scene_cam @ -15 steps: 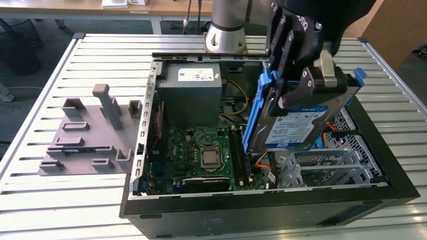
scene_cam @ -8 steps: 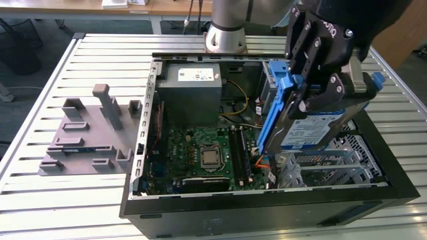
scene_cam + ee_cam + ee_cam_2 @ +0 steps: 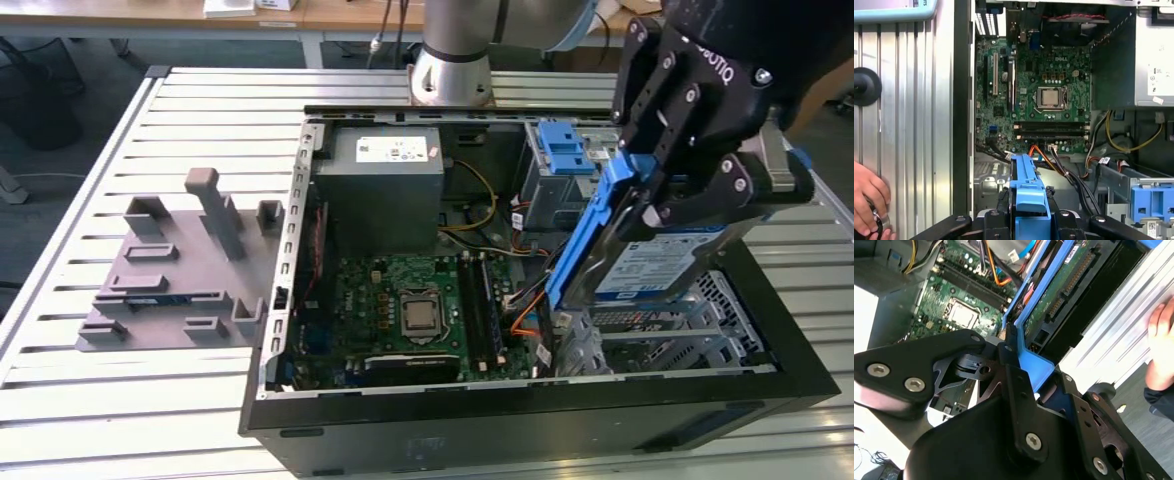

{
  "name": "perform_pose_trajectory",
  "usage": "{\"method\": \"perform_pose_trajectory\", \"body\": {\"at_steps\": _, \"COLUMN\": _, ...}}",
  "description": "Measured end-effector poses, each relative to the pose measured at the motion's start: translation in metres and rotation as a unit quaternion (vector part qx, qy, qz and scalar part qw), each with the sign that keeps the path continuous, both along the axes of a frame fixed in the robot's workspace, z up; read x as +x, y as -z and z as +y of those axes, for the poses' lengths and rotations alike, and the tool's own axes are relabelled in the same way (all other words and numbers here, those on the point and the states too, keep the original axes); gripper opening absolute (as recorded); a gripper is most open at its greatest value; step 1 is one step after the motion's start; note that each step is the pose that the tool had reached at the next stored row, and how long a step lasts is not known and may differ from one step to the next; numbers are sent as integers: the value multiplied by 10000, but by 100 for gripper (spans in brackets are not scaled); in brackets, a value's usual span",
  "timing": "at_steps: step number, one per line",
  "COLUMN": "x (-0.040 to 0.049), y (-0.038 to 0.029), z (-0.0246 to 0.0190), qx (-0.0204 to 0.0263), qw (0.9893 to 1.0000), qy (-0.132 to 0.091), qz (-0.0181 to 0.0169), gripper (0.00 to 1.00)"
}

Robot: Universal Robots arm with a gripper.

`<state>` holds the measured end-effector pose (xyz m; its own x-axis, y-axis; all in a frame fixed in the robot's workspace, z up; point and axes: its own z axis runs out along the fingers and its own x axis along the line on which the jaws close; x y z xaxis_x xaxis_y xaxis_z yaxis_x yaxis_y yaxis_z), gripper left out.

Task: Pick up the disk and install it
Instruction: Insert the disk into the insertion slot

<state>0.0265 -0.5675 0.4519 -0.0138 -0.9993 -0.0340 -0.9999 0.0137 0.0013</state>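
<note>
Clenching the tilted disk (image 3: 654, 268) in the gripper (image 3: 687, 200) at the exterior view's right, likely risking snagging the orange cables (image 3: 1040, 151) nearby.

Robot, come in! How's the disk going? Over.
Gripper shut on the disk. Disk on edge above open computer case, not seated. Person's hand beside the case.

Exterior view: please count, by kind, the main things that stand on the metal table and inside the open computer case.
Computer case: 1
Motherboard: 1
Power supply: 1
Blue latch: 1
Grey fixture: 1
Disk, clamped in the gripper: 1
Total: 6
</note>
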Motion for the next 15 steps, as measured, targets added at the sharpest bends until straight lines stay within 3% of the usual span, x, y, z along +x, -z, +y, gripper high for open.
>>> {"method": "perform_pose_trajectory", "body": {"at_steps": 10, "x": 215, "y": 29, "z": -2, "qx": 1, "qw": 10000, "qy": 0, "qz": 0, "gripper": 37}}
{"method": "perform_pose_trajectory", "body": {"at_steps": 15, "x": 257, "y": 46, "z": -3, "qx": 0, "qw": 10000, "qy": -1, "qz": 0, "gripper": 37}}
